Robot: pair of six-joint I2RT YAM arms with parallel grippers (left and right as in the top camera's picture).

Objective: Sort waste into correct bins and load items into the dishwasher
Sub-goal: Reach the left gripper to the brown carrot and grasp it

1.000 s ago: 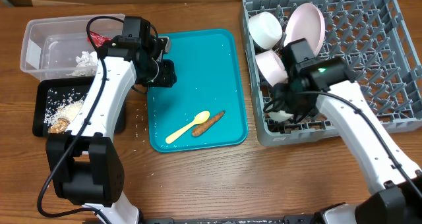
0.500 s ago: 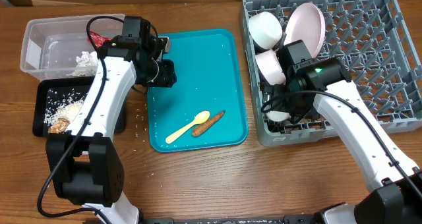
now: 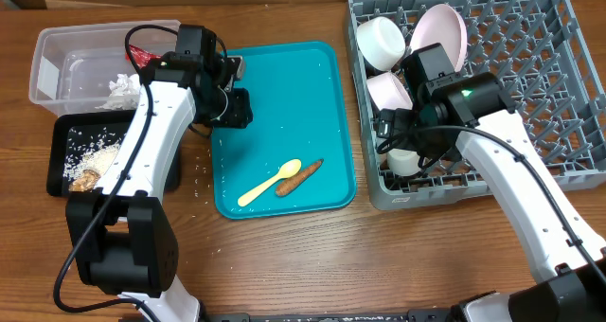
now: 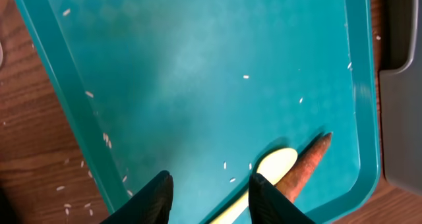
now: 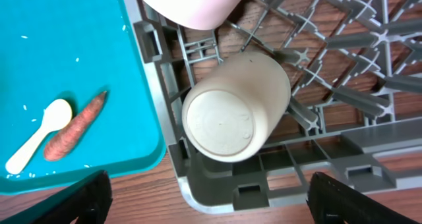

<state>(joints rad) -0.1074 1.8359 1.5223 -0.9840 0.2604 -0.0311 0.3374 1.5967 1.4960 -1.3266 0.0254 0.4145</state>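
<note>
The grey dish rack (image 3: 530, 95) holds two white bowls (image 3: 381, 40) (image 3: 388, 93), the pinkish plate (image 3: 437, 36) and a white cup (image 3: 404, 160), upside down at its front left corner (image 5: 236, 107). My right gripper (image 5: 208, 201) is open and empty above that cup. The pale yellow spoon (image 3: 269, 183) and the carrot-like stick (image 3: 299, 177) lie on the teal tray (image 3: 284, 85). My left gripper (image 4: 210, 194) is open over the tray, near the spoon (image 4: 277, 163) and stick (image 4: 308, 165). The clear tub (image 3: 66, 66) holds white paper (image 3: 121, 90) and a red wrapper (image 3: 140, 55). The black tray (image 3: 57, 156) holds rice and brown lumps (image 3: 87, 178).
Rice grains are scattered on the teal tray (image 4: 245, 76) and on the wooden table left of it (image 3: 201, 175). The rack's right part is bare pegs (image 3: 549, 66). The table's front edge holds my two arm bases and a black bar.
My right gripper has lifted off the cup and opened wide; the cup stays upside down in the rack. The left arm has not moved.
</note>
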